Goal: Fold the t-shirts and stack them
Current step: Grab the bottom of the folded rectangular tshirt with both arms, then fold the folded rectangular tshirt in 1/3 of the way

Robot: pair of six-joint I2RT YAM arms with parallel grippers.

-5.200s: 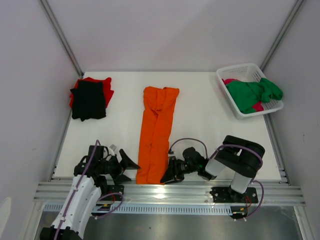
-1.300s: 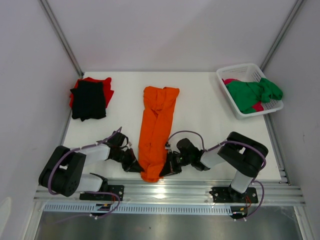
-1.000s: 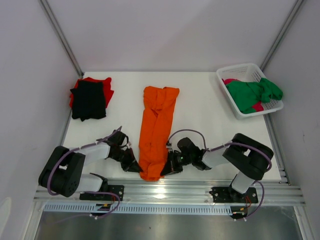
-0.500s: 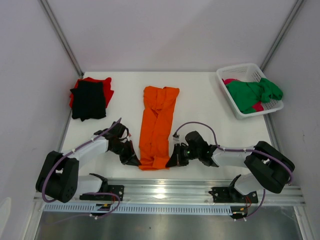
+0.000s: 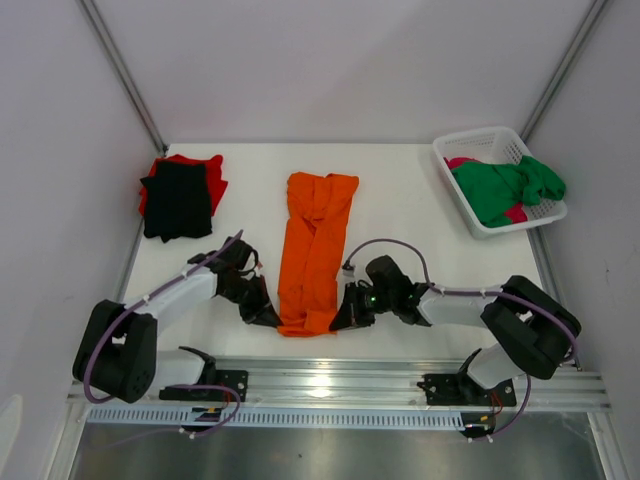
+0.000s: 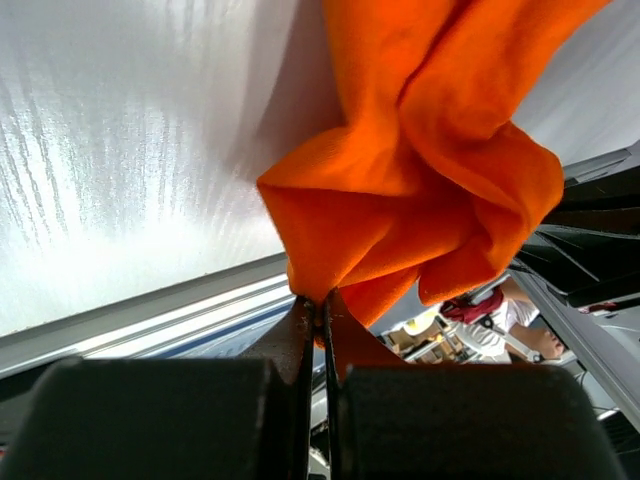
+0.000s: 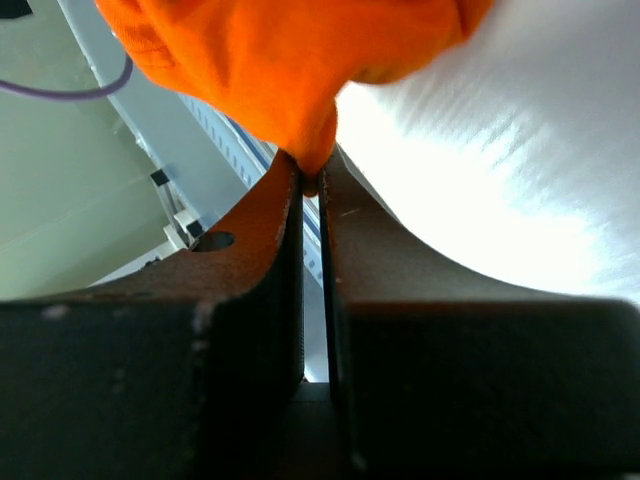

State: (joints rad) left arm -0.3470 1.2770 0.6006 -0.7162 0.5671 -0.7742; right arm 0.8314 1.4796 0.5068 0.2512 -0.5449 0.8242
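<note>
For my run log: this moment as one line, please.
orange t-shirt: near corners pinched | left gripper: shut on it | right gripper: shut on it | black t-shirt: atop red t-shirt

Table point(image 5: 400, 200): white, carrying three items.
Centre: orange t-shirt point(image 5: 314, 250) lying as a long strip.
Far left: red t-shirt point(image 5: 218, 180) lying folded.
Far right: basket point(image 5: 480, 136) sitting.

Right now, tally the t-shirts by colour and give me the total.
orange t-shirt: 1
red t-shirt: 1
black t-shirt: 1
green t-shirt: 1
pink t-shirt: 1
Total: 5
</note>
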